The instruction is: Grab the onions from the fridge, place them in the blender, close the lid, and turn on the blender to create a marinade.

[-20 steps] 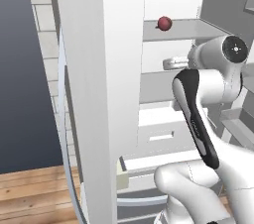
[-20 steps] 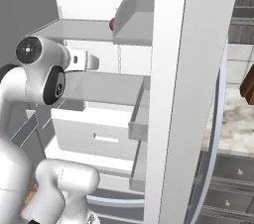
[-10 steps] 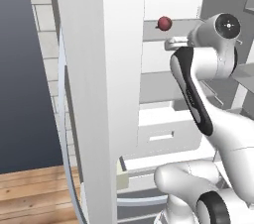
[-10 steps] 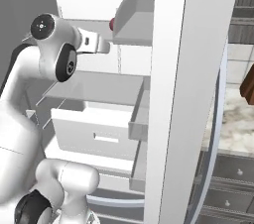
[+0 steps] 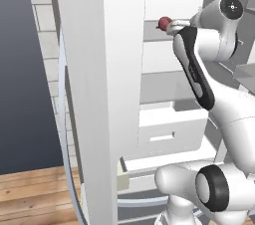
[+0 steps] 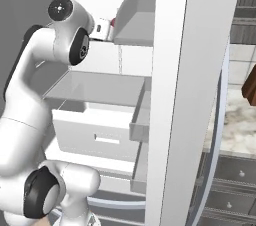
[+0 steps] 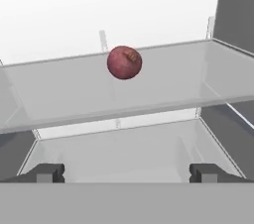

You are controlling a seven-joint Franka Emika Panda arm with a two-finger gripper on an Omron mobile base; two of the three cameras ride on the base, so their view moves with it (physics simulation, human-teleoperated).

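— How is the onion seen at this moment?

— A small round dark red-purple onion (image 7: 124, 62) is seen in the hand view, with a little brownish patch near its top. It is lying on a translucent light grey shelf (image 7: 163, 86) inside the tall white and light grey fridge (image 5: 107, 94). In the left base view the same onion (image 5: 164, 22) is seen as a small red ball on the upper shelf, just beside the white arm. In the right base view only a small red edge of it (image 6: 113, 21) is seen, behind the arm.

— And the fingers, how are they held?

— The fingers (image 7: 48, 172) are spread wide apart and nothing is held between them. The onion is placed ahead of them and apart from them, roughly in line with the gap.

— What else is seen in the fridge?

— A white drawer (image 5: 172, 132) with a slot handle is pulled out below the shelves, and the fridge door (image 6: 192, 100) is standing open.

— Can any writing or brand be read?

— No label can be read; the surfaces are plain.
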